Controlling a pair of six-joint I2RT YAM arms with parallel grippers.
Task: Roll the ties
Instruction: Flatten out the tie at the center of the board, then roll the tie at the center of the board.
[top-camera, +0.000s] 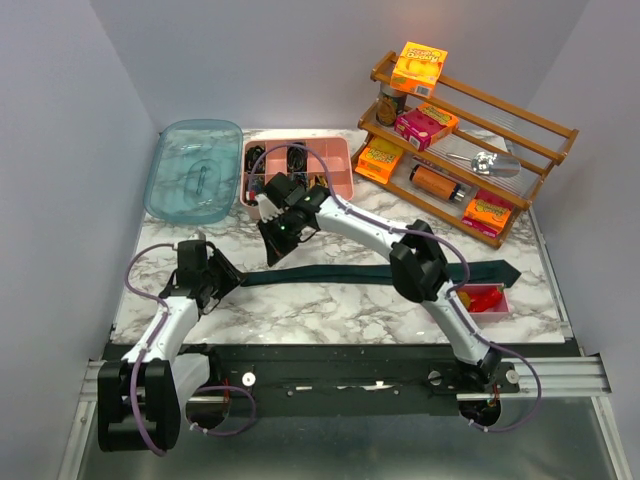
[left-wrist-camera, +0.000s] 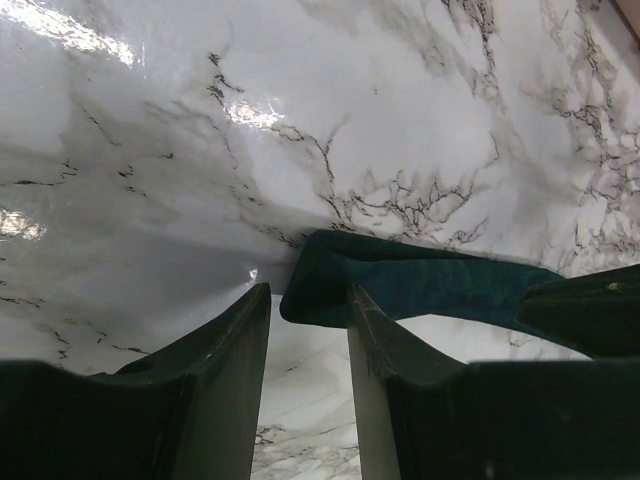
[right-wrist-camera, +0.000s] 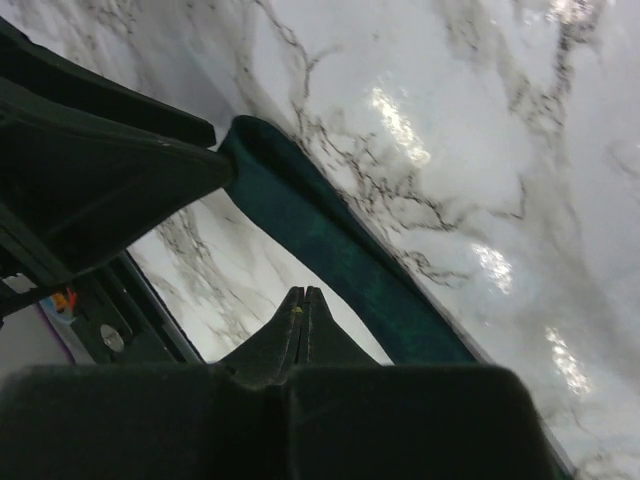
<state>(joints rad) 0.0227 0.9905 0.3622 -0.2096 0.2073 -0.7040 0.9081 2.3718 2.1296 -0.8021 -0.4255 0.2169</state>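
Tie (top-camera: 380, 275) flat along bench (top-camera: 330, 310), narrow end left, wide point far right. Left pincer (left-wrist-camera: 308, 292) released, narrow tip at its fingers; right pincer (right-wrist-camera: 303, 295) clenched on nothing, close by. Cloth looks soft, limp, light (probably slides on marble): pinch narrow tip, roll snug

On the marble table (top-camera: 300, 312) lie an unrolled tie (top-camera: 340, 276), teal bin (top-camera: 195, 170), pink organiser (top-camera: 335, 172), wooden rack (top-camera: 520, 150) and small pink tray (top-camera: 487, 300).
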